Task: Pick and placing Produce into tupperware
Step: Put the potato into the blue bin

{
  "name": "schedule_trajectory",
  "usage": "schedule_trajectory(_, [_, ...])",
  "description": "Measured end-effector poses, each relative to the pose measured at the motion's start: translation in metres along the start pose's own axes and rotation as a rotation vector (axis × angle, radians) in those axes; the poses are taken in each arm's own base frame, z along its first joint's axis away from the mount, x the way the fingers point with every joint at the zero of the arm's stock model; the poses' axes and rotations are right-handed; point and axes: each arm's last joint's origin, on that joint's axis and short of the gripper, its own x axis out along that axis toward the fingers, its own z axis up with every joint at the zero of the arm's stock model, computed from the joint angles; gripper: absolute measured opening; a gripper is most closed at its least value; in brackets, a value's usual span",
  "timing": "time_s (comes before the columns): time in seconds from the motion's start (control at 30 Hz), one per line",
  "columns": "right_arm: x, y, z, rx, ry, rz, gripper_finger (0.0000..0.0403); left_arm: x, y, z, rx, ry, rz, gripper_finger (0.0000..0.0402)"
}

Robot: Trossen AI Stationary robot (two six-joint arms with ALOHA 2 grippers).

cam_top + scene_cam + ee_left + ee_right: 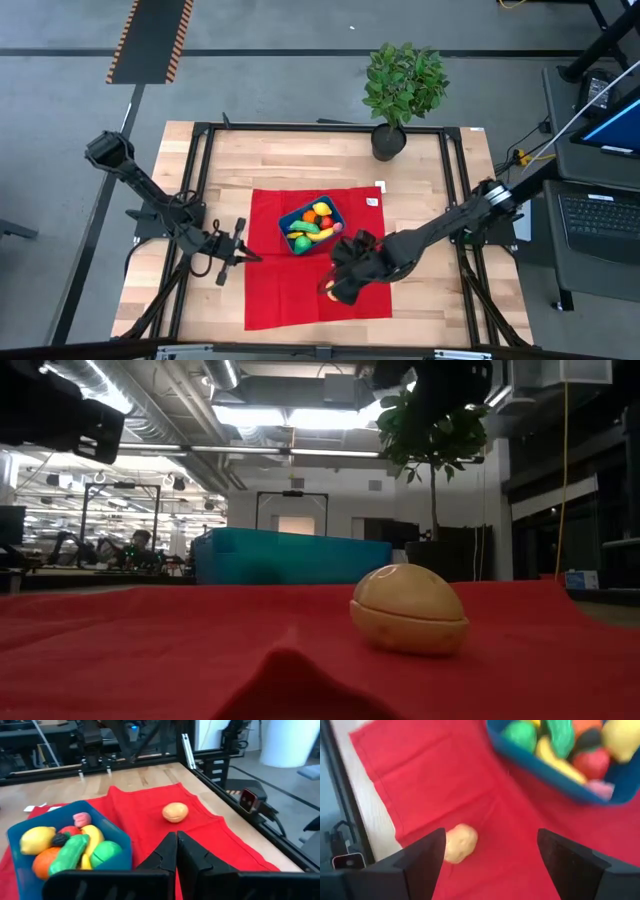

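Observation:
The blue tupperware [310, 228] stands on a red cloth [290, 295] and holds several pieces of toy produce: yellow, orange, green, red and dark. One tan, potato-like piece [460, 843] lies alone on the cloth, nearer the table's front edge than the tupperware [70, 851], and also shows in the low view [408, 610]. My right gripper [490, 857] hangs open above this piece [326, 289], slanting down, touching nothing. At the cloth's left edge my left gripper [176, 851] is shut and empty [248, 254], pointing almost level toward the tupperware and the tan piece [175, 812].
A potted plant [403, 88] stands at the table's far edge. A white tag [372, 201] lies by the cloth's far right corner. Black frame rails [455, 190] run along the table's sides. A fold in the cloth [290, 680] rises near the front.

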Motion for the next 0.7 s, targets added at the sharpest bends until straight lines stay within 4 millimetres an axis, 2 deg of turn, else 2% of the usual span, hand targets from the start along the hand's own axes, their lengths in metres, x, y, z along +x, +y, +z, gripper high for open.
schedule_trajectory(0.27, [0.021,0.023,0.007,0.185,0.153,0.033,0.0315,-0.006,-0.011,-0.003,0.024,0.014,-0.067,0.0015])
schedule_trajectory(0.43, [0.031,0.025,0.001,0.292,0.221,0.016,0.0315,-0.01,-0.017,-0.003,0.033,0.014,-0.11,0.0029])
schedule_trajectory(0.7, [0.046,0.027,-0.003,0.304,0.245,-0.005,0.0315,-0.013,-0.022,-0.005,0.045,0.02,-0.139,0.0049])
